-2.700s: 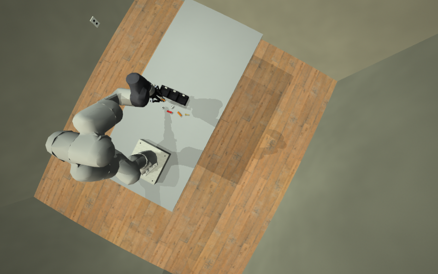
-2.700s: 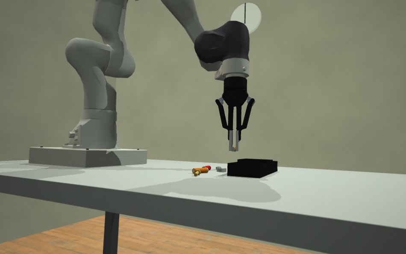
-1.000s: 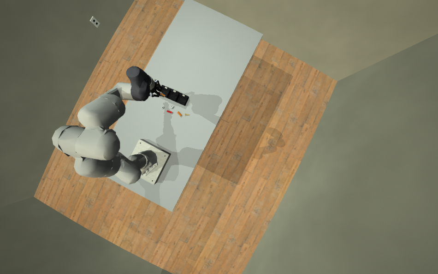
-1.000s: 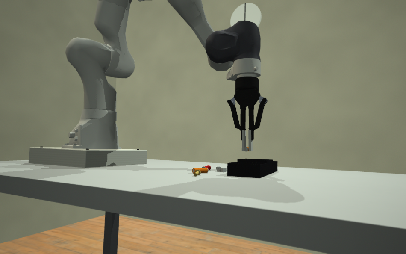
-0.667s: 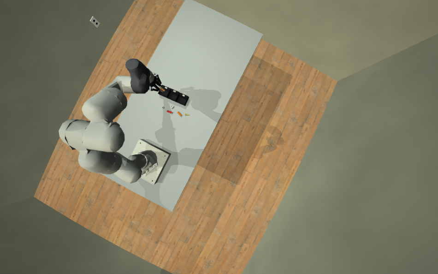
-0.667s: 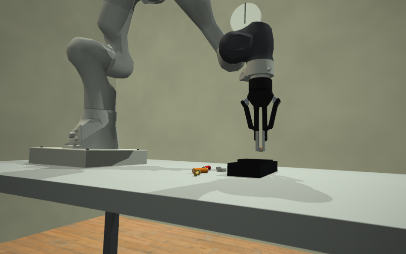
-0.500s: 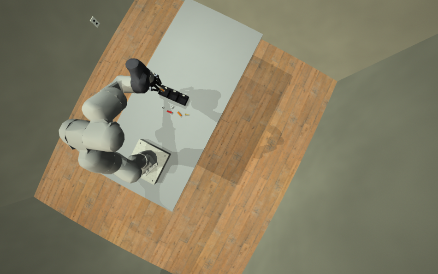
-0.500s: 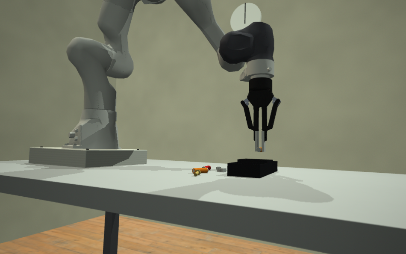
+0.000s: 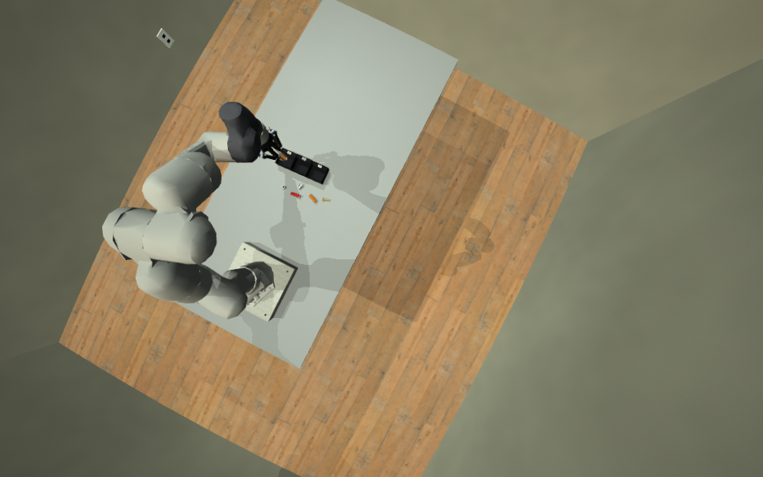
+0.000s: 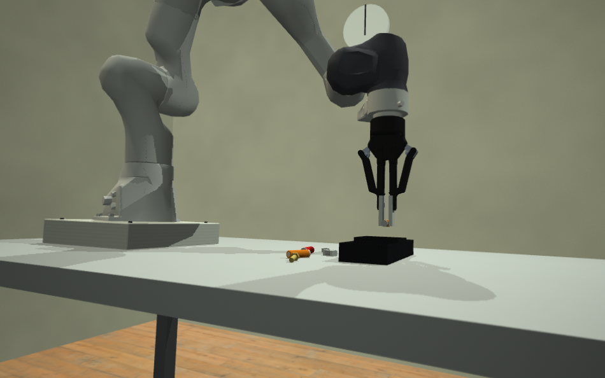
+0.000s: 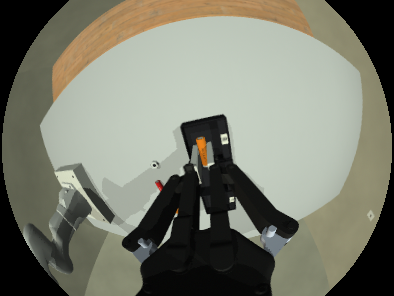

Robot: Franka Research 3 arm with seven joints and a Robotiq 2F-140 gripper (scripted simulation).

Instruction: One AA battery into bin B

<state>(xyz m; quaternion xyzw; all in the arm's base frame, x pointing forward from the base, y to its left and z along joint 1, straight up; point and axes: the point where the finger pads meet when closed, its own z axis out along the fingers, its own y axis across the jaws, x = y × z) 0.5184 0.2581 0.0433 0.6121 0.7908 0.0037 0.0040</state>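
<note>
My gripper (image 10: 386,221) is clamped on an orange AA battery (image 11: 201,151), hanging above one end of the black bin row (image 10: 375,250). Carry step. I can't read which bin is B, so next: confirm it, center over it, release.

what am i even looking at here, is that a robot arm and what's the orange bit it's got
Yes, it is one grey robot arm bolted to a pale table. One picture looks straight down, one looks from the side, and the round one comes from a camera on the wrist. At the arm's end is a black gripper; its fingers are shut on a small orange AA battery, held above a row of black bins. On the table beside the bins lie another orange battery, a red piece and a few small metal parts.
</note>
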